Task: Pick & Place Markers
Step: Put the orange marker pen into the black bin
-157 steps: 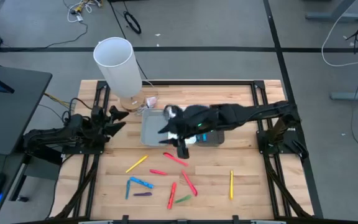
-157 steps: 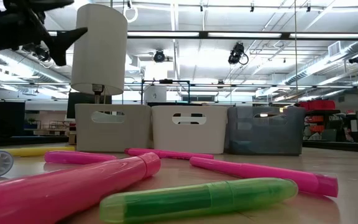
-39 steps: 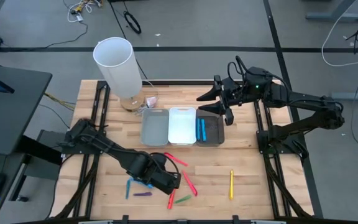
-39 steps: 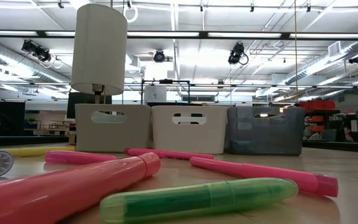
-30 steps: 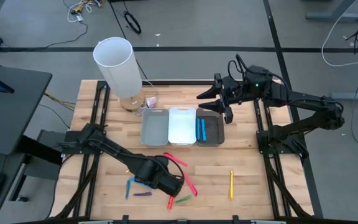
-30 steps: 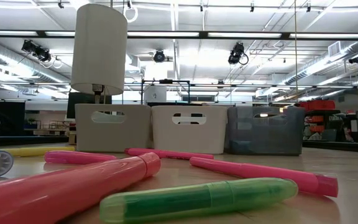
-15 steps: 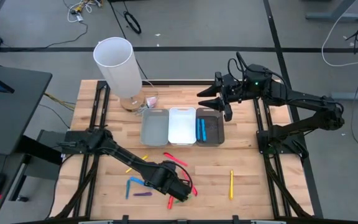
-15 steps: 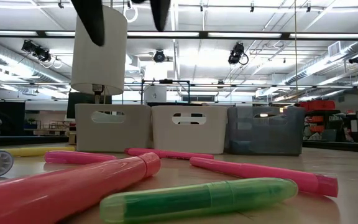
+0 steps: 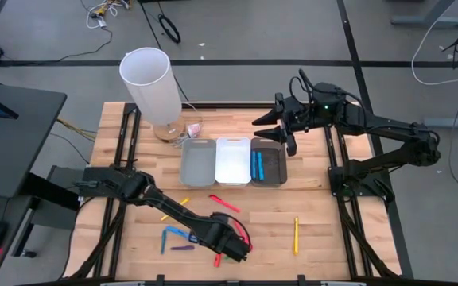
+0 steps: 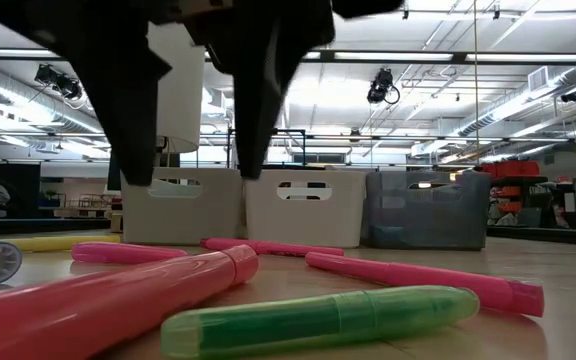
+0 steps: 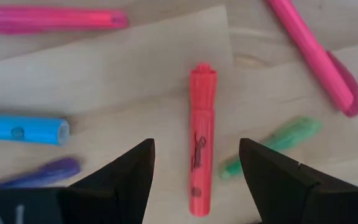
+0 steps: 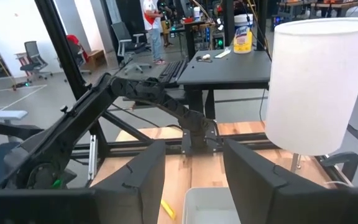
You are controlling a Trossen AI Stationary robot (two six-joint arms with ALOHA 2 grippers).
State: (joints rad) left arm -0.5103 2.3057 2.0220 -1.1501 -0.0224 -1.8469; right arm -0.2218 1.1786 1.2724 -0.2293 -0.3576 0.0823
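Several markers lie on the near half of the wooden table (image 9: 316, 199): red (image 9: 223, 203), blue (image 9: 177, 233), purple (image 9: 183, 248) and yellow (image 9: 296, 235). My left gripper (image 9: 233, 246) points down over an orange-red marker (image 11: 201, 140), which lies flat on the wood. The gripper (image 11: 196, 165) is open, one finger on each side of that marker and above it. A green marker (image 11: 272, 144) lies beside it. My right gripper (image 9: 281, 131) hangs open and high above the table's far right, holding nothing.
Three small bins stand in a row mid-table: grey (image 9: 198, 161), white (image 9: 233, 161) and dark (image 9: 270, 168), the dark one holding two blue markers (image 9: 258, 164). A tall white lamp (image 9: 149, 79) stands at the far left. Pink markers (image 11: 319, 53) lie close around my left gripper.
My left gripper has come down and gone toward the table's near edge and a little to the right, still open. Its fingers have dropped into the low view from above. No marker has moved.
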